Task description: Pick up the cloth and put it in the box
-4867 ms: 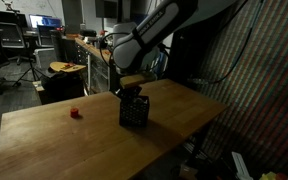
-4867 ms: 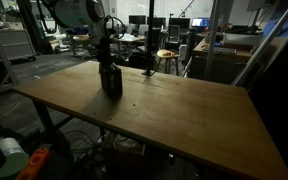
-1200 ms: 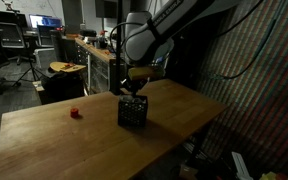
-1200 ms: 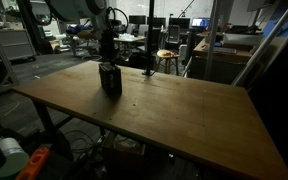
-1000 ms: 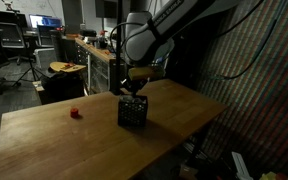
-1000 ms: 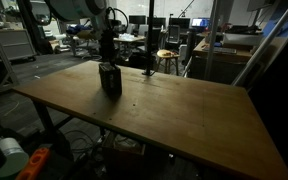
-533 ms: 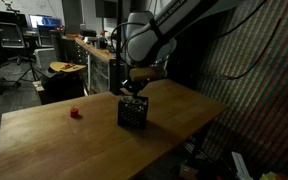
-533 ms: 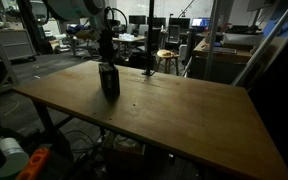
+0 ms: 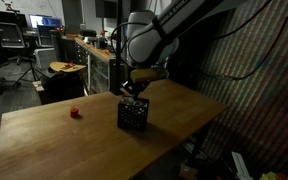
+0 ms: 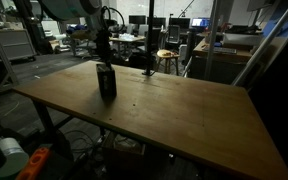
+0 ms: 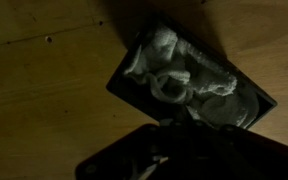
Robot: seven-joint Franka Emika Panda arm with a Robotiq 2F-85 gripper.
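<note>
The cloth [image 11: 189, 80] is a light grey-white piece of soft fabric, bunched into rounded folds and loops, and in the wrist view it lies inside the box [image 11: 122, 88], filling most of the opening at the centre and right of the frame. The box is small and black, oblong, with its rim set at a slant across that view; its sides look dark and finely patterned in an exterior view [image 9: 133, 114], where it stands upright on the wooden table [image 9: 44, 140] a little right of centre. In the second exterior view the cloth itself is too dim to make out within the box [image 10: 106, 83]. The gripper [image 9: 134, 90] hangs just above the box's open top, its fingers pressed together, and in the wrist view it shows only as a dark mass along the bottom edge. A small red object [image 9: 75, 113] sits on the table well apart, left of the box. The frames are too dark and small for any writing to be read.
</note>
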